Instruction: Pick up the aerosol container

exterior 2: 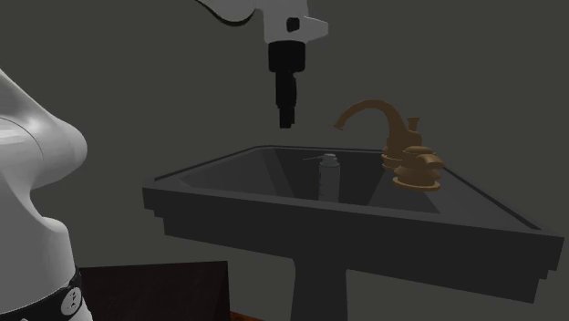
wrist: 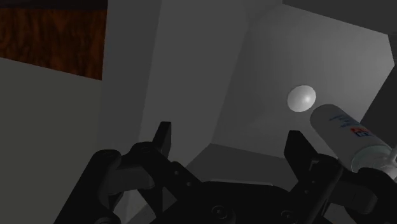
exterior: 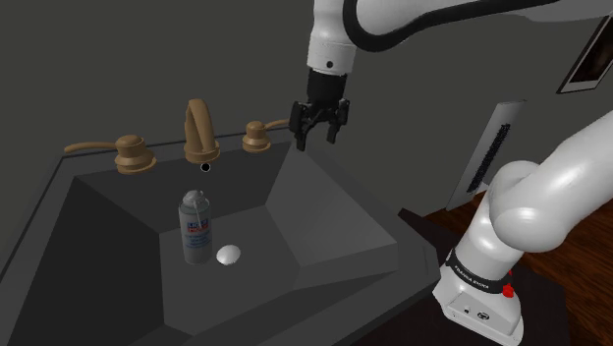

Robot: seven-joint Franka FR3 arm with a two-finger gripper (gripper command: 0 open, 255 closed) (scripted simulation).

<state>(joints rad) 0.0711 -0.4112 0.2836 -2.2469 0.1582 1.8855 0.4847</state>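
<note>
The gripper (exterior: 316, 136) hangs high over the dark grey sink (exterior: 319, 211), clear of everything. It is above the basin's sloping side wall rather than its middle. Its two black fingers (wrist: 298, 151) stand apart with nothing between them.

Down on the sink's floor the aerosol can (exterior: 195, 228) stands upright. It has a silvery body, a white label with blue and red print, and a grey nozzle on top. Just beside it in the sink's bottom, with a small gap between, lies a white domed drain stopper (exterior: 228, 255). In the wrist view the can (wrist: 347, 132) sits off to the outside of one finger, not in the gap, with the stopper (wrist: 301, 98) close by it.

Along the sink's back rim stands a bronze-coloured faucet (exterior: 200, 128) with a lever handle (exterior: 133, 152) on each side. In the second exterior view the gripper (exterior 2: 286, 120) points straight down above the sink (exterior 2: 365, 228), and the can's top (exterior 2: 328, 169) rises over the near rim. Beyond the sink's edge lies dark wood flooring (wrist: 51, 35).
</note>
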